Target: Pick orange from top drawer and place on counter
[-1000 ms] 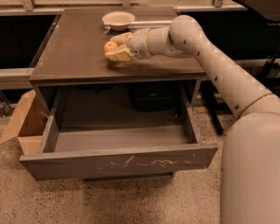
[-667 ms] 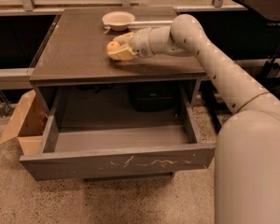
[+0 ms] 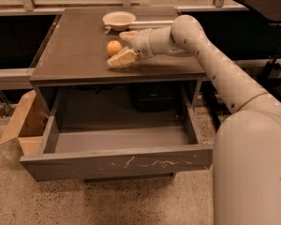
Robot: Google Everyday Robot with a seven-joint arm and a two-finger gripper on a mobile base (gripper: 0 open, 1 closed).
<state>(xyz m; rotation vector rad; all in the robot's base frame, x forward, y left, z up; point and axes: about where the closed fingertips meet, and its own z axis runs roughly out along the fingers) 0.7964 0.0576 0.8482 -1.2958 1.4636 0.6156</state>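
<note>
The orange [image 3: 114, 47] sits on the counter [image 3: 72, 55], near its middle and in front of the bowl. My gripper [image 3: 124, 48] is over the counter just right of the orange, open, with one finger [image 3: 122, 59] at the near side and the other at the far side; the orange lies at the mouth of the fingers, free of them. The top drawer [image 3: 117, 163] is pulled fully out below the counter, with pale scratches on its front panel and a grey floor.
A pale cream bowl [image 3: 119, 18] stands at the back of the counter. A brown cardboard box [image 3: 22, 125] sits on the floor left of the drawer. A dark object [image 3: 152, 97] is inside the drawer. A black table [image 3: 267, 3] is at the far right.
The fingers were closed on the orange and have spread apart. The orange now rests on the counter, and the wrist has drawn slightly to the right.
</note>
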